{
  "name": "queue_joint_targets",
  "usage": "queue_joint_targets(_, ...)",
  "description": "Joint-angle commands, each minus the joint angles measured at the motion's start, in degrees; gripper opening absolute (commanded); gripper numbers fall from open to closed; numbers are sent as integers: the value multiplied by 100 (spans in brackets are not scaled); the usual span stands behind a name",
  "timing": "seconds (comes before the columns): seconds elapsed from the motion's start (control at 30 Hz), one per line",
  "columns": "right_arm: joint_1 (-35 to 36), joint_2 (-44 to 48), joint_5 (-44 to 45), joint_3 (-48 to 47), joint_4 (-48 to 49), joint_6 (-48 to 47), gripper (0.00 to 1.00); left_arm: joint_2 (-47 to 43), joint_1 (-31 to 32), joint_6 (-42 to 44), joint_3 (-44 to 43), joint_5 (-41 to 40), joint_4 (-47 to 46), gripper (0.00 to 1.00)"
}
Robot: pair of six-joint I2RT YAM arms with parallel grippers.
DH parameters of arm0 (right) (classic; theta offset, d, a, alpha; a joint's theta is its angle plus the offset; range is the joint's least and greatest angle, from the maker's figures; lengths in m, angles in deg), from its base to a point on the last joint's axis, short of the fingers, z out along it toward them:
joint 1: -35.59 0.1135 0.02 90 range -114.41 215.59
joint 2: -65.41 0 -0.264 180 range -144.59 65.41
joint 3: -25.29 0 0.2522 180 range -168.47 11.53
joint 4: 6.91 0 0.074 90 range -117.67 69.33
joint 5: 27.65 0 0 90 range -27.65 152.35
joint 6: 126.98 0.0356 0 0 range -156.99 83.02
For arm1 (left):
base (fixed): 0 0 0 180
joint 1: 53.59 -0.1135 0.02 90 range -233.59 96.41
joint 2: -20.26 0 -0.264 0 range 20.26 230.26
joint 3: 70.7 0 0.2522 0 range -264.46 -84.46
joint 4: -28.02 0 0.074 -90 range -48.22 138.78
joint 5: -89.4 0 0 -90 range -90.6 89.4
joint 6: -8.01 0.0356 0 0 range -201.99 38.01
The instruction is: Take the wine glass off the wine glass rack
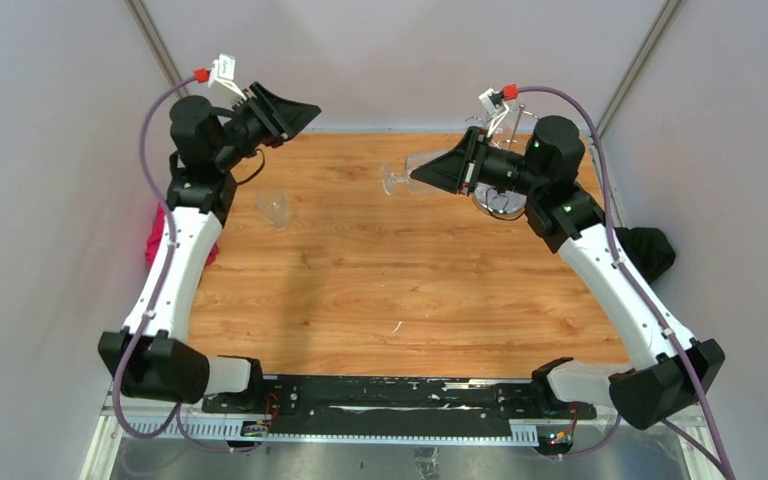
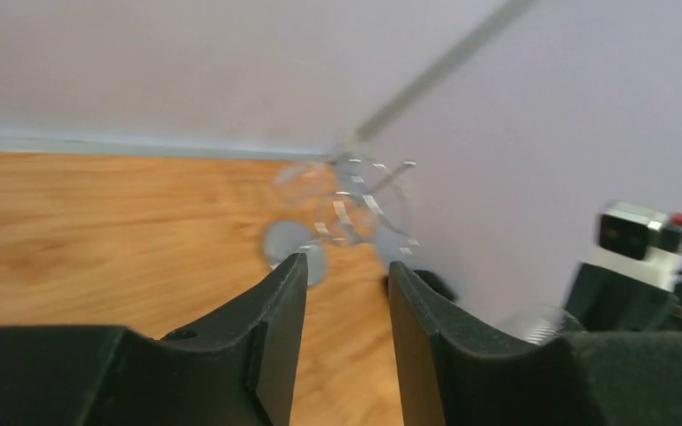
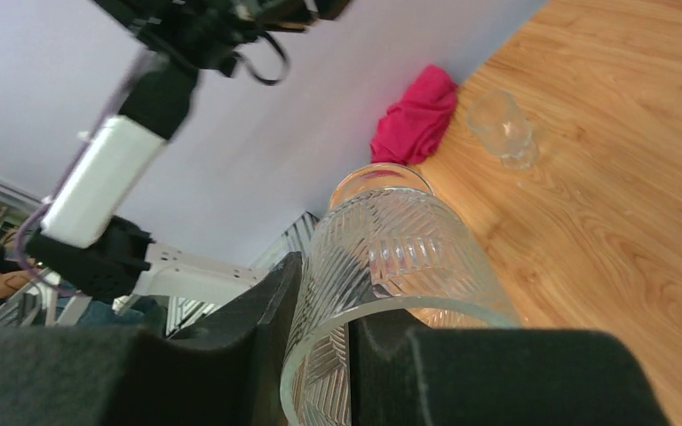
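Right gripper [image 3: 324,330] clamps a clear, herringbone-ribbed wine glass [image 3: 392,244]

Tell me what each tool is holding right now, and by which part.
The right tool pinches the wine glass by its bowl wall at the rim. The left tool holds nothing.

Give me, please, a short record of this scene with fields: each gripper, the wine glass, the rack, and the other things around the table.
left gripper: open, holding nothing, raised at the far left
right gripper: shut on the wine glass
wine glass: held at the bowl, tipped on its side, apart from the rack
wine glass rack: upright at the far right of the table, partly hidden behind the right arm
second clear glass: on the table, far left
pink cloth: at the left edge
black cloth: at the right edge
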Motion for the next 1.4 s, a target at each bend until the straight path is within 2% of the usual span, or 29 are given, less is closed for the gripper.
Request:
queue_joint_targets(0.0, 295, -449, 462, -817, -1614, -1201, 0, -384, -6, 2604, -679, -2201, 3933, 46)
queue_joint_targets(0.07, 456, -749, 645, -1123, -2120, -1462, 0, -576, -10, 2714, -616, -2613, 4147, 48)
queue_joint_targets(0.17, 687, -1186, 872, -1471, -2532, -1750, 0, -845, -10, 2737, -435, -2815, 4209, 52)
queue_joint_targets(0.23, 871, -1524, 1092, -1781, -2879, -1978, 0, -965, -10, 2756, -410, -2910, 4271, 62)
queue_joint_targets(0.4, 1407, -2609, 1679, -2898, -3895, -2609, 0, -1098, -16, 2921, -539, -3360, 4499, 69)
queue_joint_targets(0.73, 2093, -4465, 2742, -4677, -4920, -3227, 0, -1175, -33, 3012, -424, -3479, 4520, 70)
queue_joint_targets(1.0, 2501, -5511, 3688, -5683, -5440, -3733, 0, -1359, -34, 3139, -294, -3625, 4452, 71)
queue_joint_targets(1.2, 3040, -5918, 4458, -5998, -5616, -4173, 0, -1437, -36, 3230, -188, -3908, 4399, 72)
queue_joint_targets(1.37, 3143, -6218, 4761, -6153, -5682, -4241, 0, -1430, -30, 3207, -133, -3830, 4355, 72)
